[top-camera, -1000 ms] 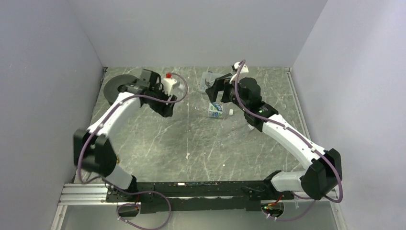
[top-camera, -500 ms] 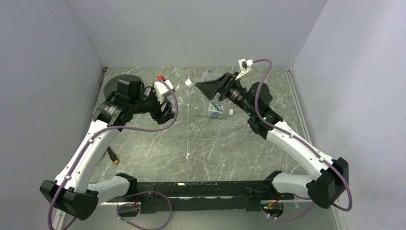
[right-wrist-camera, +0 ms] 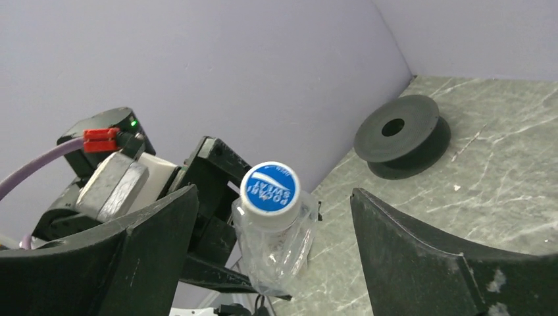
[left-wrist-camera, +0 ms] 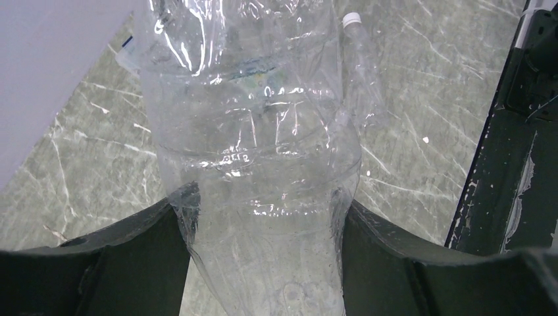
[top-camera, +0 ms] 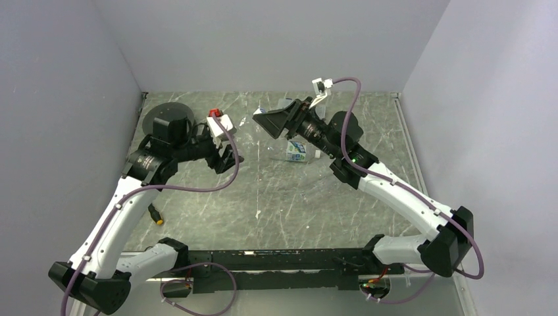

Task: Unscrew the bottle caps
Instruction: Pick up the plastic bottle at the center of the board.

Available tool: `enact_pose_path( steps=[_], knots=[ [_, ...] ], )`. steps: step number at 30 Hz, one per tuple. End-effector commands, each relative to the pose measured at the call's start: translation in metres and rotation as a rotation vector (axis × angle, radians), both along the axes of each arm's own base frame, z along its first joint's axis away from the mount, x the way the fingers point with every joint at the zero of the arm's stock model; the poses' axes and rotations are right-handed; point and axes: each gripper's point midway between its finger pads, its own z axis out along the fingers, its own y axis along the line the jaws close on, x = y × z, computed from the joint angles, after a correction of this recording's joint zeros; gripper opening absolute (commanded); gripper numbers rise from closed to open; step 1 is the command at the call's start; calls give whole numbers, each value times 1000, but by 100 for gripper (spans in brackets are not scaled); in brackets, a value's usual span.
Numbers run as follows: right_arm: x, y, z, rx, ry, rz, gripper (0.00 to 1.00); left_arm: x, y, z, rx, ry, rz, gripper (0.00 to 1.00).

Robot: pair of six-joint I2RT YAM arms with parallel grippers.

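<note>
The left jaws are clenched round the body of a clear bottle (left-wrist-camera: 250,131), holding it above the counter (top-camera: 276,197) with its blue-topped cap (right-wrist-camera: 270,187) facing the right arm. The right jaws stand released, one on each side of that cap (a gap shows on both sides). A short labelled bottle (top-camera: 297,151) sits on the counter nearby.

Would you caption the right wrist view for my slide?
Open right end effector frames the blue cap of a clear bottle.

Bottle (left-wrist-camera: 256,164) between left fingers (left-wrist-camera: 99,276); cap (right-wrist-camera: 270,187) just ahead of right fingers (right-wrist-camera: 428,250); spool (right-wrist-camera: 401,135) in far-left corner.
</note>
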Motion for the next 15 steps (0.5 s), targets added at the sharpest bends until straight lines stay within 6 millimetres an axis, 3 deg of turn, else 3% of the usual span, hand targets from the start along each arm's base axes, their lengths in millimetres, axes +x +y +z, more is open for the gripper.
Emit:
enact_pose_path(
  steps=[1, 7, 11, 12, 13, 14, 15],
  knots=[
    [0, 4, 31, 40, -49, -31, 83, -6, -7, 19, -40, -85, -59, 55],
    [-1, 22, 31, 23, -38, -7, 49, -9, -10, 17, -52, -71, -72, 55],
    [-5, 34, 24, -6, -22, 11, 34, -6, -10, 17, -70, -59, -43, 58],
    [-6, 36, 22, -14, -22, 5, 29, -4, -10, 19, -78, -53, -30, 70],
    [-6, 36, 19, -21, -22, -1, 25, -3, -10, 20, -86, -41, -18, 91],
    [-7, 37, 18, -25, -24, -10, 21, -3, -10, 22, -100, -30, -6, 98],
    [-9, 37, 18, -30, -30, -18, 18, -3, -10, 25, -118, -17, 8, 99]
  ],
)
